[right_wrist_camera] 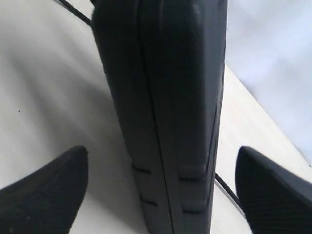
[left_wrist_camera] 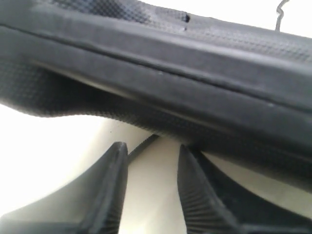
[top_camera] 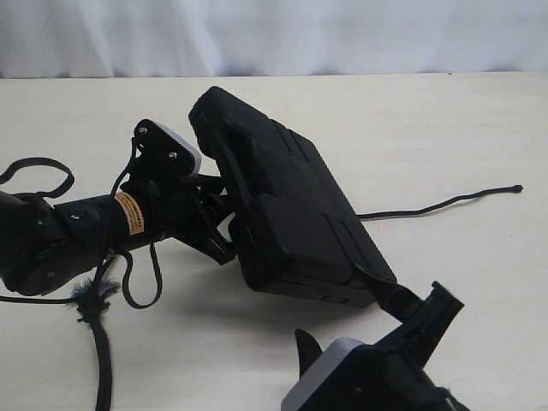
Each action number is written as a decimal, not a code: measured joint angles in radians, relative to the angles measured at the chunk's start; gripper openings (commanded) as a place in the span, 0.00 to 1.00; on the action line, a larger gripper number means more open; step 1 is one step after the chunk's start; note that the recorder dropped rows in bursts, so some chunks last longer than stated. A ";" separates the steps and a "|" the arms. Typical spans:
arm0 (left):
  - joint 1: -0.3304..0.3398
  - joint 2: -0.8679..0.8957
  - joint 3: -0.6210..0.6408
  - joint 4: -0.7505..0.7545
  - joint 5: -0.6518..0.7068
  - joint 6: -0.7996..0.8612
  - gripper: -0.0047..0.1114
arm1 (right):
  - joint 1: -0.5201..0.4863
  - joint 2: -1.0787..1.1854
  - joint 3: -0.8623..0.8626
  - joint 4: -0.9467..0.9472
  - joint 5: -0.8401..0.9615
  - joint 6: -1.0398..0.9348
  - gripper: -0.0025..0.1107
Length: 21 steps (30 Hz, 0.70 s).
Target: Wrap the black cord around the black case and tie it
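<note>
Left gripper [left_wrist_camera: 151,146], part open against the black case [top_camera: 291,205], props it tilted off the table [top_camera: 428,120], presumably so the black cord [top_camera: 445,203] can pass beneath; right gripper [right_wrist_camera: 161,153] straddles it, released.

In the exterior view the case [top_camera: 291,214] hides the tips of the left gripper [left_wrist_camera: 150,152], so its hold can't be told. The cord [top_camera: 445,204] slips behind the case, out of sight. The right gripper [top_camera: 377,321] is cut off at the bottom edge. Up close, the case looks blurry.
</note>
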State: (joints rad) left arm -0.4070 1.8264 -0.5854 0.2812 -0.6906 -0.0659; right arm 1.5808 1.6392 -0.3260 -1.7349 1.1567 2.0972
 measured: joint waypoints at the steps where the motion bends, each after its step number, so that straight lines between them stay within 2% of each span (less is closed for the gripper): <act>1: 0.000 0.000 0.000 0.000 0.000 0.000 0.34 | 0.000 0.022 -0.014 -0.002 0.017 0.000 0.71; 7: 0.000 0.000 0.000 0.000 0.002 -0.004 0.34 | -0.012 0.122 -0.053 -0.008 0.043 0.004 0.71; 21: 0.000 0.000 0.000 0.019 0.002 -0.006 0.34 | -0.218 0.233 -0.219 -0.008 0.047 -0.038 0.70</act>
State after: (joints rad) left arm -0.4070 1.8264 -0.5854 0.2998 -0.6890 -0.0722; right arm 1.3629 1.8721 -0.5448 -1.7427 1.2033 2.0597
